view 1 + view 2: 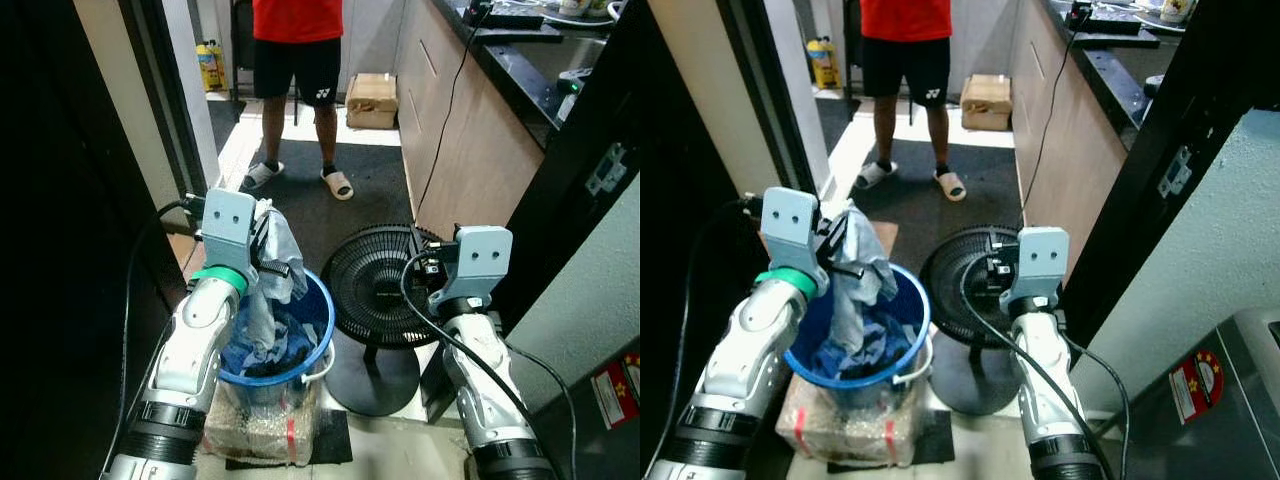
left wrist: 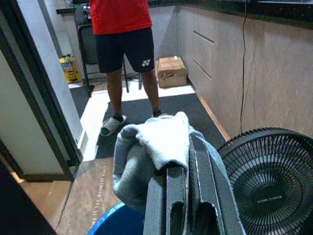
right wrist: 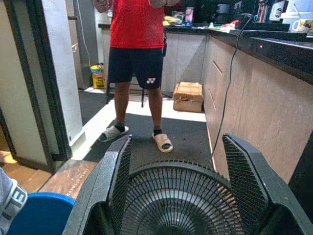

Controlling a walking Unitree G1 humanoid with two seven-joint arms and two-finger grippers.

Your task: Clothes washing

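Left hand (image 1: 268, 255) grips grey cloth (image 1: 280, 250) above blue bucket (image 1: 318, 330); right hand (image 3: 173, 191) hangs open near fan (image 1: 378, 285).

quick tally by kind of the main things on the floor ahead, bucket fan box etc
blue bucket: 1
black floor fan: 1
cardboard box: 1
yellow jug: 1
grey cloth, shut in the left gripper: 1
Total: 5
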